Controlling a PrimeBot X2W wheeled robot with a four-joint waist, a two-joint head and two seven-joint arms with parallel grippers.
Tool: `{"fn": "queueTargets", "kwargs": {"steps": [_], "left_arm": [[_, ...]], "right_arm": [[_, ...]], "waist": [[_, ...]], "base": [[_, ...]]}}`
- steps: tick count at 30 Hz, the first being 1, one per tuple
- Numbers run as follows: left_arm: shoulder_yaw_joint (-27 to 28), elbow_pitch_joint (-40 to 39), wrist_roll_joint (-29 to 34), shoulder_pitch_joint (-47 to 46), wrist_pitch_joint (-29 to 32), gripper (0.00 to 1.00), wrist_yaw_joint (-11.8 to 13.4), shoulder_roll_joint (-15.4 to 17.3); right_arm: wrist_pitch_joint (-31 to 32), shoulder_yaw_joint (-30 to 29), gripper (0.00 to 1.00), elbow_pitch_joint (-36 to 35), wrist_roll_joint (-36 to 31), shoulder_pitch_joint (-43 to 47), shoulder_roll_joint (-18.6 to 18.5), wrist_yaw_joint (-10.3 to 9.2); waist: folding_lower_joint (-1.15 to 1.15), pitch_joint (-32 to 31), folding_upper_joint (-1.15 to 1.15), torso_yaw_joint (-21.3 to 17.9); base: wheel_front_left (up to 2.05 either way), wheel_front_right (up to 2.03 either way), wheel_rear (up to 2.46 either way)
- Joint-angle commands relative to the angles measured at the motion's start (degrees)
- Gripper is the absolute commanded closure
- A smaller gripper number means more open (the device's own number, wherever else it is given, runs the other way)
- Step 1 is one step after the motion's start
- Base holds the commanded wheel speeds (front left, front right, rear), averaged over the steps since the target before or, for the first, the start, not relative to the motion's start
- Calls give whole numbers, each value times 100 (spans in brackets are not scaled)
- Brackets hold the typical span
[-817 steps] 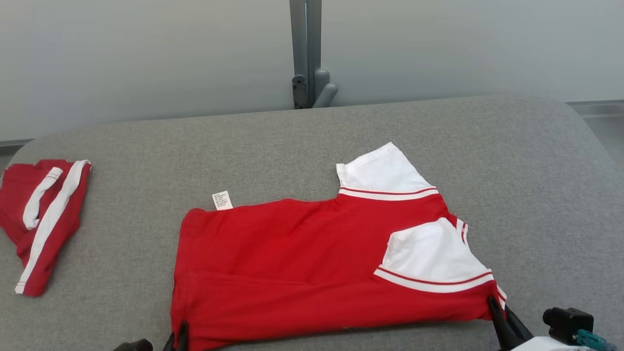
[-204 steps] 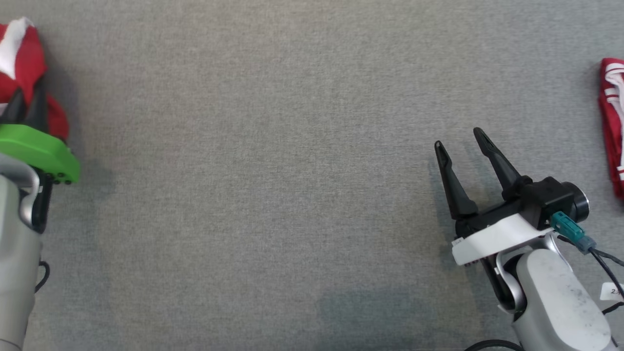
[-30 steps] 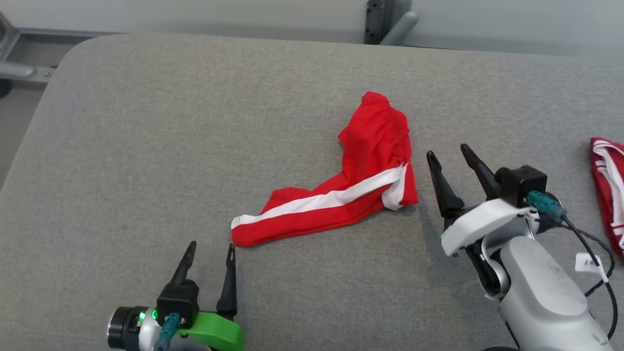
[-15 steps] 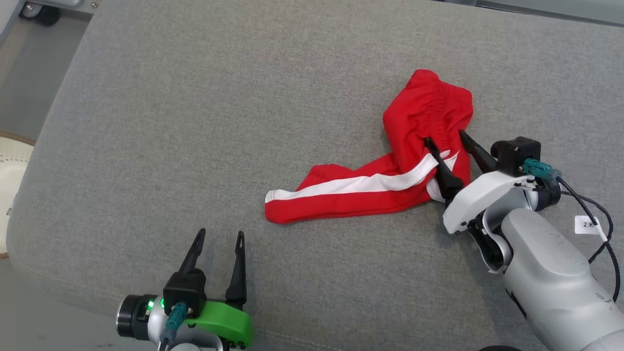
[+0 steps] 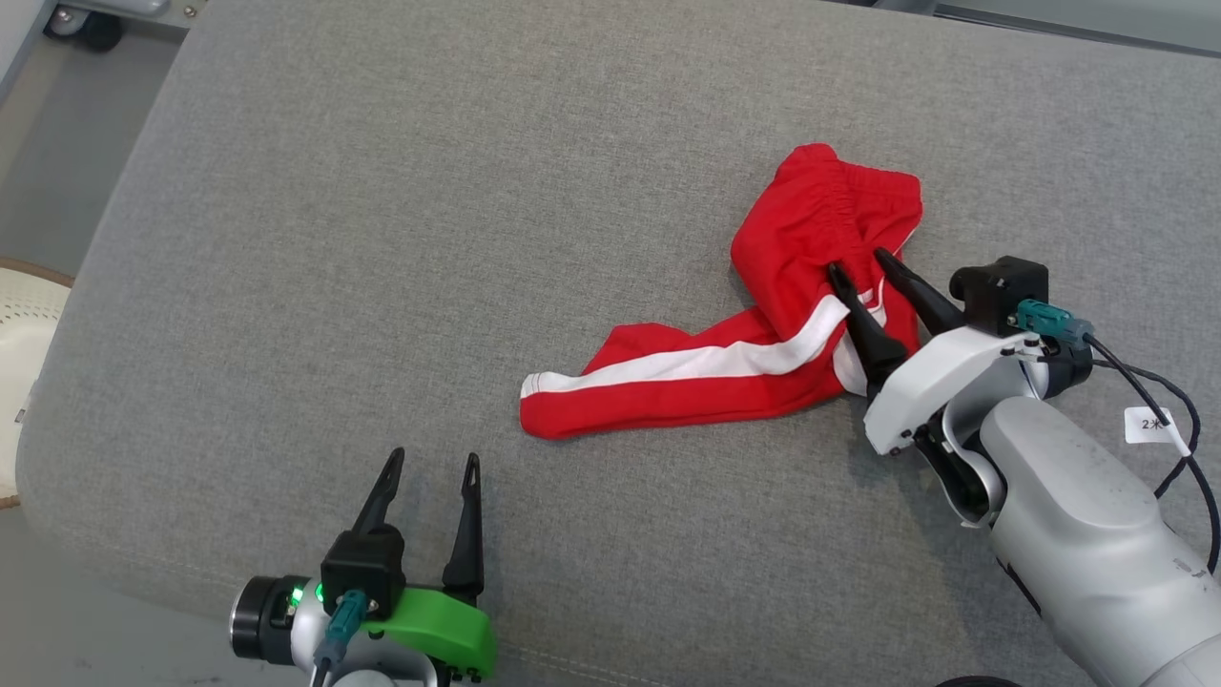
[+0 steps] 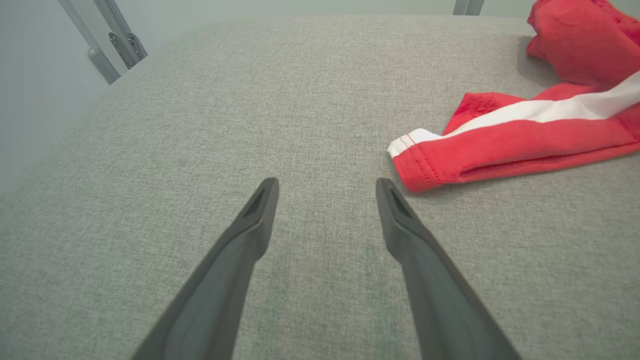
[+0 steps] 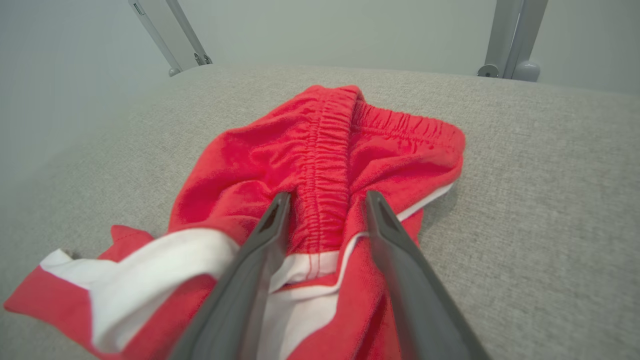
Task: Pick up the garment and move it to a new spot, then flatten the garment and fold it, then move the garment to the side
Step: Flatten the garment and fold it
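Note:
The garment (image 5: 820, 219) is a pair of red shorts with a white side stripe, lying crumpled on the grey padded table (image 5: 382, 239). One leg stretches toward the lower left. My right gripper (image 5: 858, 262) rests on the bunched waist end. Its jaws stand partly closed astride a raised fold of the elastic waistband (image 7: 325, 150), with the cloth still lying on the table. My left gripper (image 5: 433, 456) hovers open near the table's front edge, nothing between its fingers. In the left wrist view the hem of the garment's leg (image 6: 425, 160) lies just right of my left gripper (image 6: 326, 182).
The table's rounded front-left corner drops to the floor (image 5: 57, 153) on the left. A pale round object (image 5: 19, 324) sits at the left edge and a caster wheel (image 5: 76, 24) at the top left. Metal posts (image 7: 510, 35) stand behind the table.
My right gripper has moved forward onto the garment's waist end and its jaws have widened around a fold. The head camera has tilted down. The left gripper has stayed put.

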Motion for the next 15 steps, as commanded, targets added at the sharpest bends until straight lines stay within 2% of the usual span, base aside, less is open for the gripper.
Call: {"fn": "queueTargets", "kwargs": {"steps": [1, 15], "left_arm": [[12, 6, -35, 63, 0, 0, -18, 9], [41, 79, -137, 102, 0, 0, -14, 9]], "right_arm": [[-8, 21, 16, -24, -11, 90, -16, -7], [-8, 254, 6, -139, -119, 219, 14, -7]], "waist": [[0, -16, 0, -5], [0, -49, 0, -18]], "base": [[0, 0, 0], [0, 0, 0]]}}
